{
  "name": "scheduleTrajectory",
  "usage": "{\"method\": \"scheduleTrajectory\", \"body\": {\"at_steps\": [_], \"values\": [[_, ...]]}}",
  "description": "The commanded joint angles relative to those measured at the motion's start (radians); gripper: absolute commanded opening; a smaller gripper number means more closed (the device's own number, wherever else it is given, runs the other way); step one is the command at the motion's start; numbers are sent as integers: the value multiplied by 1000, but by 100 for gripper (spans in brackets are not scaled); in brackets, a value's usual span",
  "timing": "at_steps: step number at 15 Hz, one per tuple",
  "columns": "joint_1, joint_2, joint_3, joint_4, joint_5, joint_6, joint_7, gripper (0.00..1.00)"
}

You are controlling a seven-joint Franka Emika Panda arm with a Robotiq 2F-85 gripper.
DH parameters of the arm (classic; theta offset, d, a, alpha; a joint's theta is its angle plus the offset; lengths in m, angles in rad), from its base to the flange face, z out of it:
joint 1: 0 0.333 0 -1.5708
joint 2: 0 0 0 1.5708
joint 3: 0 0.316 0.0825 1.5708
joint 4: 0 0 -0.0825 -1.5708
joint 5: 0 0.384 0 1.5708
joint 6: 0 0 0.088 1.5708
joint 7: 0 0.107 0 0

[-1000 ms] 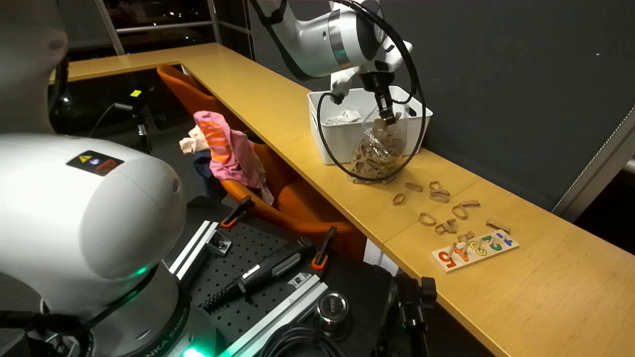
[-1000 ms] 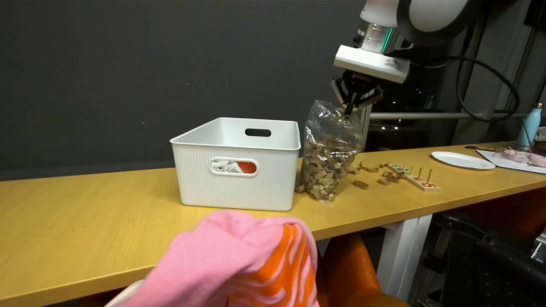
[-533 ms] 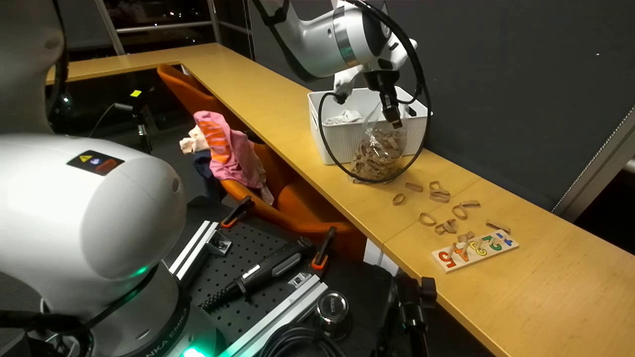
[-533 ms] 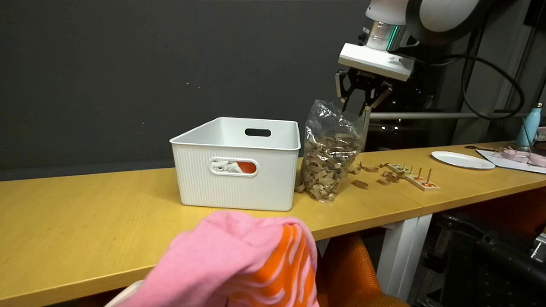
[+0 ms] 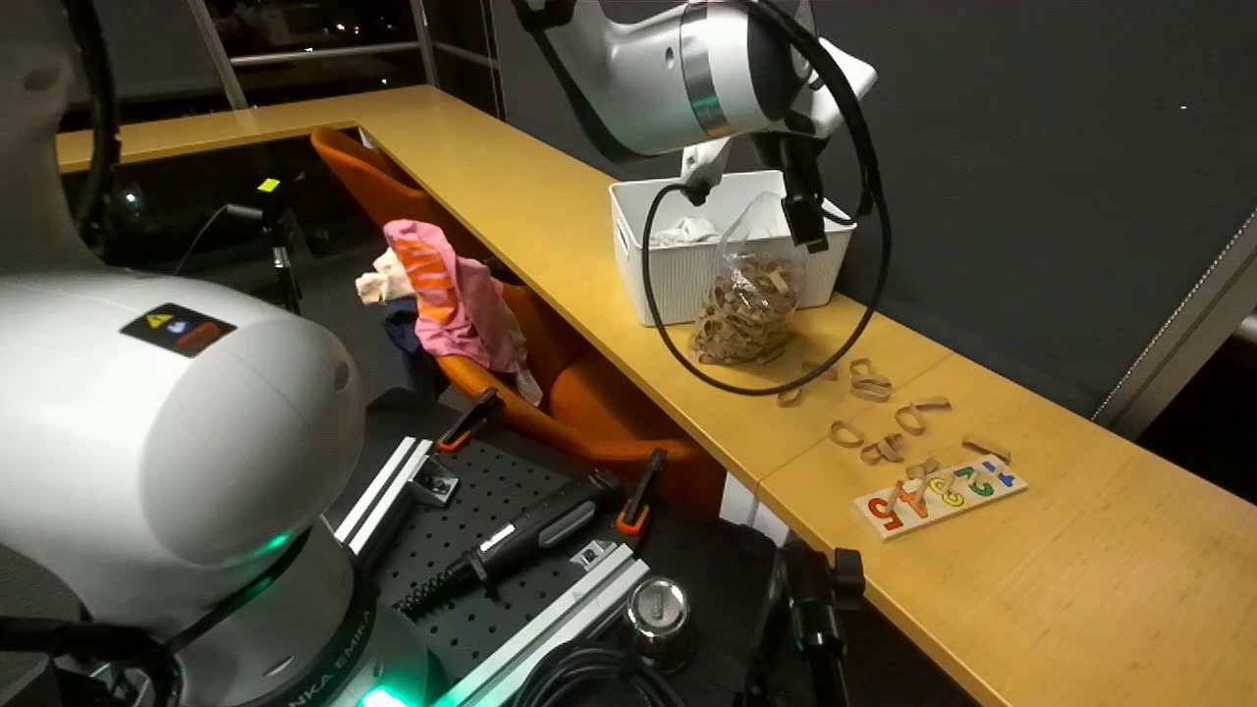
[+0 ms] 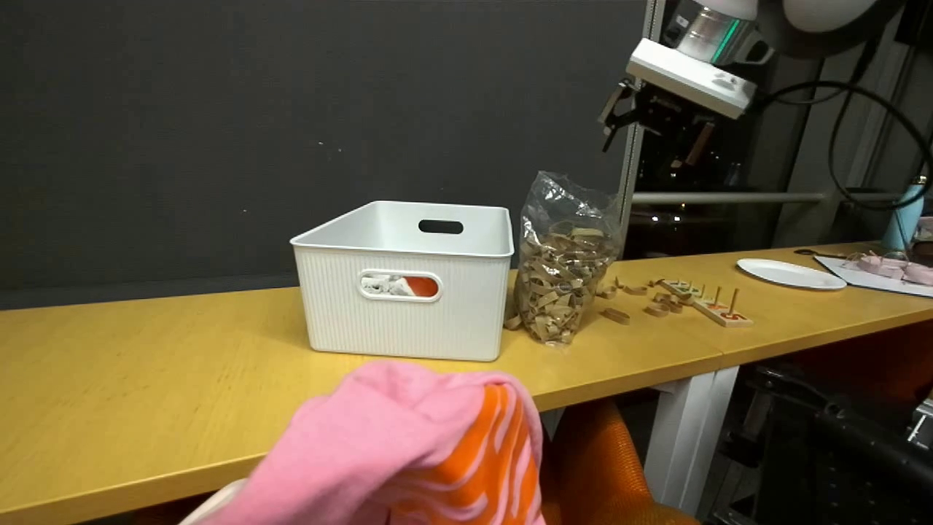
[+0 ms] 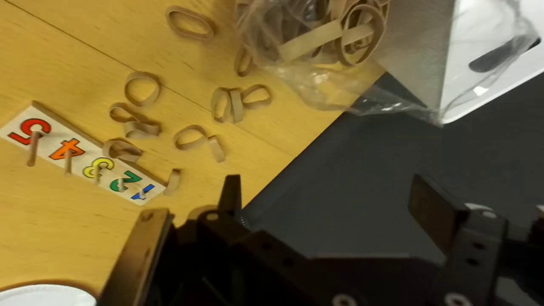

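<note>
My gripper [image 7: 326, 178] stands wide open in the wrist view, with nothing between its fingers. In an exterior view the gripper [image 6: 641, 157] hangs above and to the right of a clear plastic bag [image 6: 565, 292], apart from it. The bag is upright on the table, more than half full of tan rubber bands, its mouth open. A flat tan band [image 7: 312, 41] lies on top of the heap inside. Several loose bands [image 7: 216, 148] are scattered on the table beside a wooden peg board [image 7: 86, 154] with coloured numbers 1 to 5.
A white ribbed bin [image 6: 401, 332] with cloth inside stands right beside the bag. Pink-and-orange cloth [image 5: 462, 295] drapes over an orange chair [image 5: 599, 422] at the table's edge. A white plate [image 6: 791, 274] and blue bottle [image 6: 904, 219] are farther along. A dark wall [image 5: 982, 196] backs the table.
One second ago the gripper was shut on a tan band at the bag's mouth. It opened, the band now rests on the heap, and the gripper has risen away from the bag and tilted.
</note>
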Motion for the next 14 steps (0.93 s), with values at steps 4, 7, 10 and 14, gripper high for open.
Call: {"method": "scheduleTrajectory", "body": {"at_steps": [4, 7, 10, 14], "values": [[-139, -187, -4, -236, 485, -41, -379, 100], [-64, -165, -119, -139, 736, -196, -547, 100], [-11, -82, -207, -13, 986, -349, -707, 100], [-42, 105, -219, 136, 1307, -568, -908, 100]]}}
